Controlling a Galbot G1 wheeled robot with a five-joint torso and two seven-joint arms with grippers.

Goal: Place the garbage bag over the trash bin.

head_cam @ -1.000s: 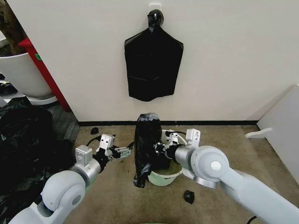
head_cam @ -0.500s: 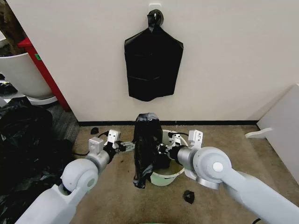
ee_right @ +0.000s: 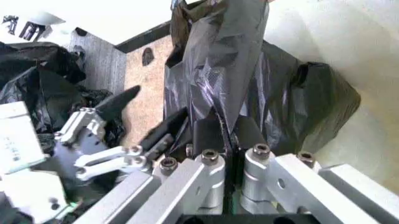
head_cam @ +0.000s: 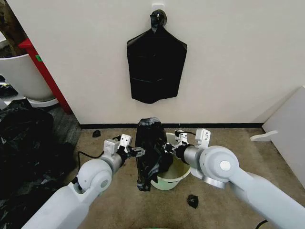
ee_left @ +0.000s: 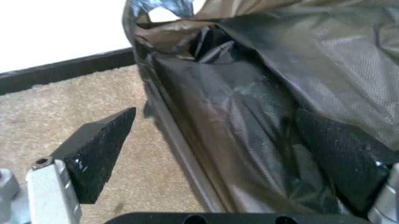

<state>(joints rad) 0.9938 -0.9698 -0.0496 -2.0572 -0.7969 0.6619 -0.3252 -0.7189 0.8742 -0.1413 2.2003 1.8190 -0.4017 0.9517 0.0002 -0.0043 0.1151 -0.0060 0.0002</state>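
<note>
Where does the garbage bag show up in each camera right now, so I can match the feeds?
Head view: the garbage bag hangs upright at centre, between both arms, over the trash bin.
Left wrist view: the bag sits between the open left pincer's fingers.
Right wrist view: the bag rises from the shut right pincer.
Shared landmark: the tan carpet, also at and.

I see a flat black bag bundle (head_cam: 156, 70) with a knotted top hanging from a hook on the wall. A large white round tub (head_cam: 21, 76) stands far left beside a red frame (head_cam: 45, 75). Bulky black plastic (head_cam: 26, 148) heaps below it. A small black scrap (head_cam: 192, 201) lies on the brown carpet (head_cam: 238, 143)
</note>
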